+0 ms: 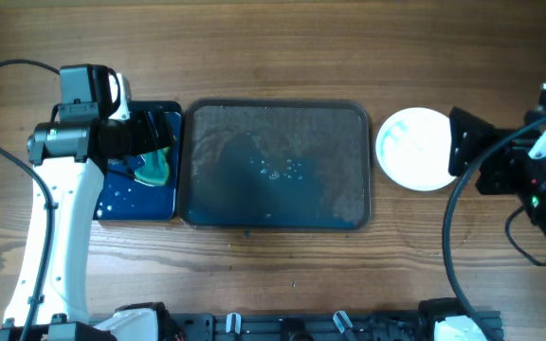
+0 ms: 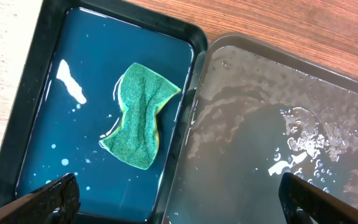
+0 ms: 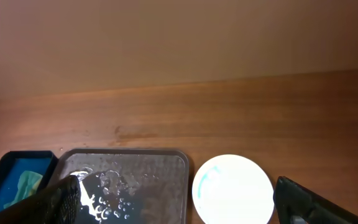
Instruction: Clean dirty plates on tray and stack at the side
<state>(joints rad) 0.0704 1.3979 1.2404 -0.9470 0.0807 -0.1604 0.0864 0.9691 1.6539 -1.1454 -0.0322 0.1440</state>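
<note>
The large dark tray (image 1: 278,118) lies in the middle of the table, wet, with no plate on it; it also shows in the left wrist view (image 2: 278,124) and the right wrist view (image 3: 142,168). A white plate (image 1: 415,148) with a faint teal smear sits on the table right of the tray, also in the right wrist view (image 3: 232,190). I cannot tell whether more plates lie under it. My left gripper (image 2: 179,199) is open and empty over the seam between the two trays. My right gripper (image 3: 179,202) is open and empty, raised right of the plate.
A smaller black tray with blue water (image 1: 112,204) lies left of the large tray and holds a green sponge (image 2: 138,115), also seen from overhead (image 1: 156,169). Cables run along the left and right table sides.
</note>
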